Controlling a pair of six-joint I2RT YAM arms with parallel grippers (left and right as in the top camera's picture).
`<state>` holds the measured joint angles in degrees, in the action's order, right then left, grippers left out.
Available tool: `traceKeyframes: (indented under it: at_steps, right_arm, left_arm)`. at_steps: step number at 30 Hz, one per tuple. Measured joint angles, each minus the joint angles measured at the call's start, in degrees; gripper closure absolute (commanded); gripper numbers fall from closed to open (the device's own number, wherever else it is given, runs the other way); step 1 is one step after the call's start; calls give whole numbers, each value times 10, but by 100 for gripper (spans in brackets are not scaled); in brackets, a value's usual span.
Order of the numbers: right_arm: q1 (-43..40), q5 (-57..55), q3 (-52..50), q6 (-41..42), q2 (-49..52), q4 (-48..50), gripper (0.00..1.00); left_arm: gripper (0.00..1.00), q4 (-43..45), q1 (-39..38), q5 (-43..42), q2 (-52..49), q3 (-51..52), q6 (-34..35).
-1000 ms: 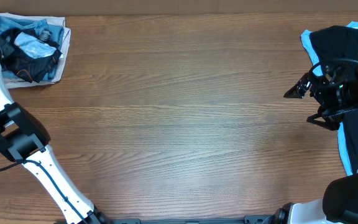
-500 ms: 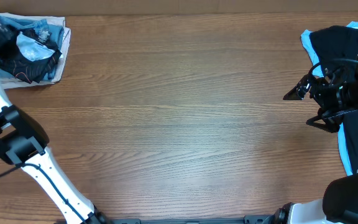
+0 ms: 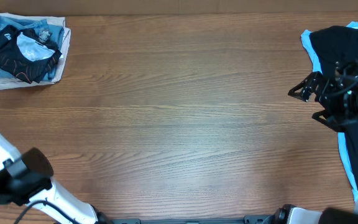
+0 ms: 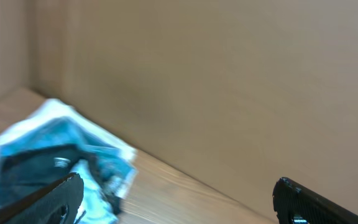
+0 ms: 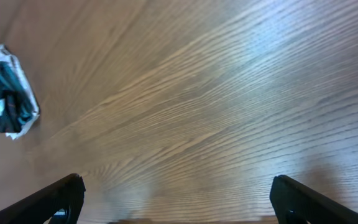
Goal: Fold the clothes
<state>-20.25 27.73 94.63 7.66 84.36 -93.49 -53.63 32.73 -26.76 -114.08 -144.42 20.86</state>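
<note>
the jersey (image 3: 5, 59) lies atop a pile (image 3: 59, 40) in the table's (image 3: 179, 124) far left corner. a shirt (image 3: 340, 43) lies at the right edge, with the right gripper (image 3: 301, 104) just left of it. the left arm (image 3: 17, 180) stands near left.

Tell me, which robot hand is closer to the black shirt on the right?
Right. The right gripper hovers just beside the black shirt's left edge. The left gripper is far across the table at the opposite side, facing the clothes pile there.

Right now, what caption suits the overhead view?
Black orange-lined jersey lies in the wooden table's far-left corner; right gripper open opposite.
</note>
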Motion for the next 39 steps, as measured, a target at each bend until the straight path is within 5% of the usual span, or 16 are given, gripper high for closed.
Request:
traceKeyframes:
  at_steps: [9,19,28,39]
  right_arm:
    - [0,4,2,-10,-171,0,0]
    - [0,5,5,-14,-361,-18,0]
    - [0,5,6,-15,-444,-37,0]
    - [21,8,3,-15,-488,-38,0]
  left_arm:
    - [0,-200,0,-139,137,0,-38]
    - [0,-425,0,-167,267,0,-196]
    - [0,-430,0,-169,372,70,-247]
    - [0,-433,-14,-186,685,271,-312]
